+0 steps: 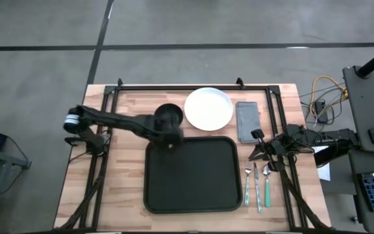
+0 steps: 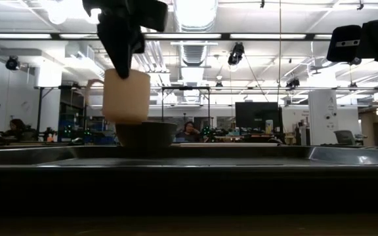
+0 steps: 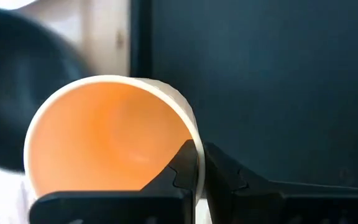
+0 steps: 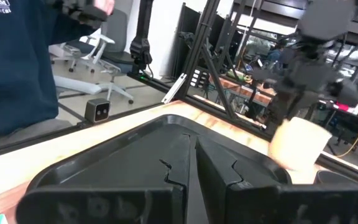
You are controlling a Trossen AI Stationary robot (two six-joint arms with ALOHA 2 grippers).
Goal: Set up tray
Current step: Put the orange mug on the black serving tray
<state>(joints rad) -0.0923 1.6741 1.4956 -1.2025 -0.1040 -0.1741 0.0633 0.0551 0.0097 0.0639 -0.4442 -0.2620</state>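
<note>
The black tray (image 1: 193,188) lies in the middle of the wooden table. My left gripper (image 1: 172,139) hangs over the tray's far left corner, shut on a cream cup with an orange inside (image 3: 110,137). The cup also shows in the low view (image 2: 126,95) and the right wrist view (image 4: 297,144). A dark bowl (image 1: 169,115) stands on the table just beyond that corner. My right gripper (image 1: 257,153) is shut and empty, raised at the tray's right side (image 4: 196,158). My left gripper holds the cup by its rim (image 3: 196,146), one finger inside the cup and one outside on its wall. The fingers come from above, pointing down. The cup hangs below them, roughly upright with its mouth up, lifted clear of the tray (image 2: 189,154).
A white plate (image 1: 208,108) and a grey napkin (image 1: 247,121) lie at the far side. A fork, a knife and a spoon (image 1: 257,185) lie right of the tray. A person in a dark top (image 4: 11,68) stands beyond the table's edge.
</note>
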